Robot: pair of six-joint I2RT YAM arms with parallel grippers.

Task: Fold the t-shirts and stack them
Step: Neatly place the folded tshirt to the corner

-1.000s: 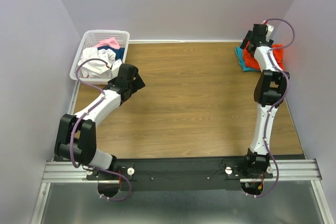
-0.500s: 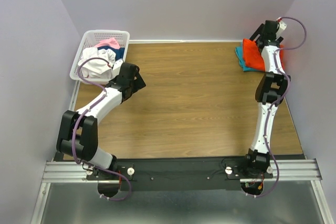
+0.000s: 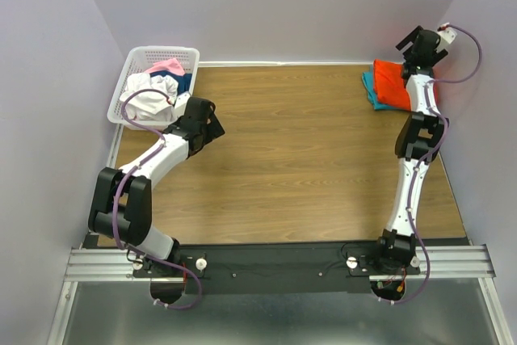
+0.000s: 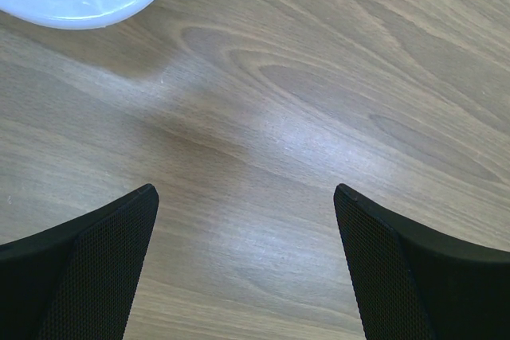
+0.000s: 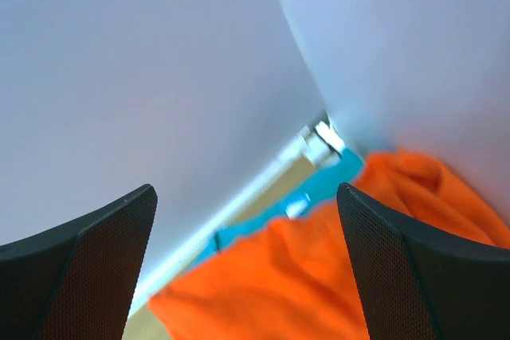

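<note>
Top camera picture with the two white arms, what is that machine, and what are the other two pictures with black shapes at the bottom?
Those are two robot arms bolted at the near edge of a wooden table, seen from a camera above and behind them. Each arm ends in a two-finger gripper. The other two pictures come from small cameras on the wrists, and the black shapes are each gripper's own fingers. The left gripper hangs open over bare wood beside a white basket of loose shirts. The right gripper is open too, raised above the far right corner. There an orange-red shirt lies folded on a teal-blue shirt. Neither gripper holds anything.
</note>
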